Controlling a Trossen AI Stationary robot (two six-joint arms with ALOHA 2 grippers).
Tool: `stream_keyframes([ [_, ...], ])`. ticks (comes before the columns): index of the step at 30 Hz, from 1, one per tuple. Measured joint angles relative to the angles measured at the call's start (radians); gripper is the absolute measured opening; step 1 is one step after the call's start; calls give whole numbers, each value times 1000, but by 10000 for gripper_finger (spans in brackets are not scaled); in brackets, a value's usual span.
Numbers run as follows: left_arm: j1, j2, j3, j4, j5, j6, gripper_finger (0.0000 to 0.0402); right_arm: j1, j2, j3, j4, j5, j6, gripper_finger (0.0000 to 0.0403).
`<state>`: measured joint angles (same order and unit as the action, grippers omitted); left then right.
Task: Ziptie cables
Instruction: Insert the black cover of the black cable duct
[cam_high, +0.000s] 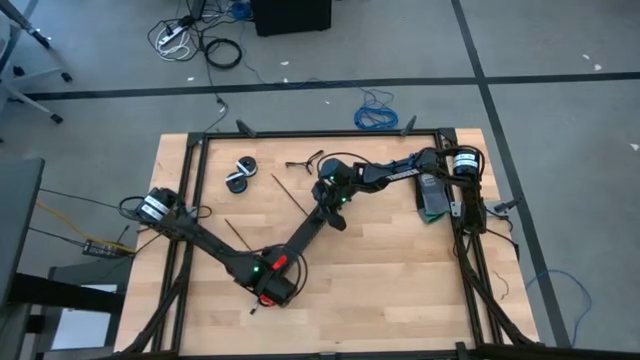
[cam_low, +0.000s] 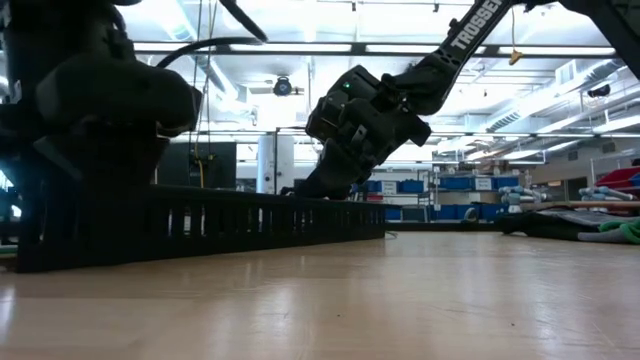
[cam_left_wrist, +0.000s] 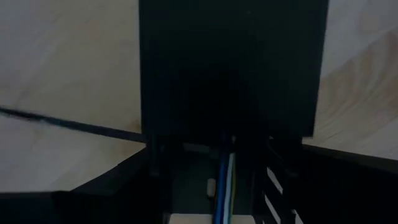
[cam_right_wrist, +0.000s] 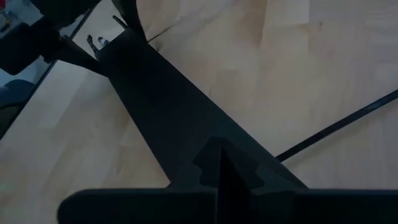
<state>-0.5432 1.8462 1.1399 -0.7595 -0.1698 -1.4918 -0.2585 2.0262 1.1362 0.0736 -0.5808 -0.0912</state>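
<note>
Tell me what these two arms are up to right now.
Both arms are on a long black slotted strip lying diagonally across the wooden table. The right gripper is shut on the strip's far end, and the left gripper sits at its near end. The left wrist view shows blue and white wires running along the strip. A thin black ziptie lies loose on the table beside it, not yet picked up.

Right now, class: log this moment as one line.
left hand: at perforated strip's near end | right hand: shut on strip's far end | zipties: loose on table
</note>
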Motion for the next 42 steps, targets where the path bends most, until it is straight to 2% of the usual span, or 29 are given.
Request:
stream_keyframes([
  [16,-61,0,-1,-35,-163,-58,275,-4,2,-3,37,5,23,0],
  [23,-64,0,-1,-31,-182,-61,275,-5,2,-3,63,-3,19,0],
  [28,-72,0,-1,-18,-264,-68,275,-7,2,-3,68,-18,9,0],
  [34,-70,0,0,-2,-277,-67,271,-8,3,-3,69,-28,7,0],
  [42,-68,0,7,48,-279,-69,238,-8,3,-2,72,-46,-9,0],
])
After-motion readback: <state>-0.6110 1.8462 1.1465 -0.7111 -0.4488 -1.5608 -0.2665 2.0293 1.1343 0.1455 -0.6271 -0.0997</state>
